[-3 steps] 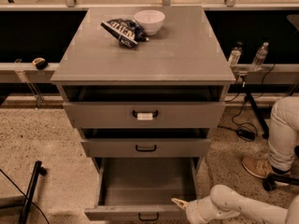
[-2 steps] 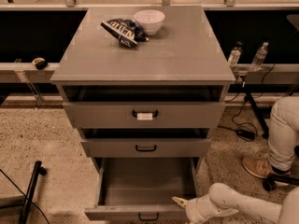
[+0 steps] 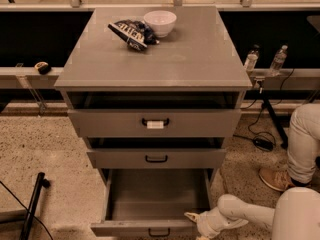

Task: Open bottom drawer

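The bottom drawer (image 3: 155,194) of the grey cabinet is pulled out, showing its empty grey interior. Its front with a small black loop handle (image 3: 159,232) sits at the lower edge of the view. My gripper (image 3: 195,222) on the white arm (image 3: 250,216) is at the drawer's front right corner, just right of the handle. The middle drawer (image 3: 156,158) has a similar black handle. The top drawer (image 3: 155,123) has a white tag on its handle. Both upper drawers stand slightly out.
A white bowl (image 3: 160,22) and a dark snack bag (image 3: 131,32) lie on the cabinet top (image 3: 190,59). Two water bottles (image 3: 251,59) stand on a ledge at right. A person's leg and shoe (image 3: 295,154) are at right. A black pole (image 3: 32,204) lies at lower left.
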Robot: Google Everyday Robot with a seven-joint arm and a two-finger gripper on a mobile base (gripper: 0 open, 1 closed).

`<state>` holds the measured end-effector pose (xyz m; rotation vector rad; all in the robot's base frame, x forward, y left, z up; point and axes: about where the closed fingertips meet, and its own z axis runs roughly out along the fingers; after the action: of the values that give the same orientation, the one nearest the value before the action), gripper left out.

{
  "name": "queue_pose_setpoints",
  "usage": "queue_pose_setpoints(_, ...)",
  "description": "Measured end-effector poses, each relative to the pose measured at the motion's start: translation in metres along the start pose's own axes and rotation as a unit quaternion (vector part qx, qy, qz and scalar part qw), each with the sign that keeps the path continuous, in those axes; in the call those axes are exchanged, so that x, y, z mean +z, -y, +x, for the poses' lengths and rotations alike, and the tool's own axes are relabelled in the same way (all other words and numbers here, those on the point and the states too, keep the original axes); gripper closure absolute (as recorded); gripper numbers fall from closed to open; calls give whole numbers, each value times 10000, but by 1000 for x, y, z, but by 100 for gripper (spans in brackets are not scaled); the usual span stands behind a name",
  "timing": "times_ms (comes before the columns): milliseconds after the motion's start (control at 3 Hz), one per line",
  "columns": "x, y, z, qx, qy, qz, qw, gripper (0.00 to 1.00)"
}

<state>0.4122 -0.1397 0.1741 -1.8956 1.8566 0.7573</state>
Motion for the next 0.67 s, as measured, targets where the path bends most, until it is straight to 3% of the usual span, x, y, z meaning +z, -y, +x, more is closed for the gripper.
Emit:
queue_pose_setpoints(333, 0, -2, -8, -137, -12, 38, 9999, 21)
queue_pose_setpoints(667, 1, -13, -28, -446, 67, 20, 9990, 26)
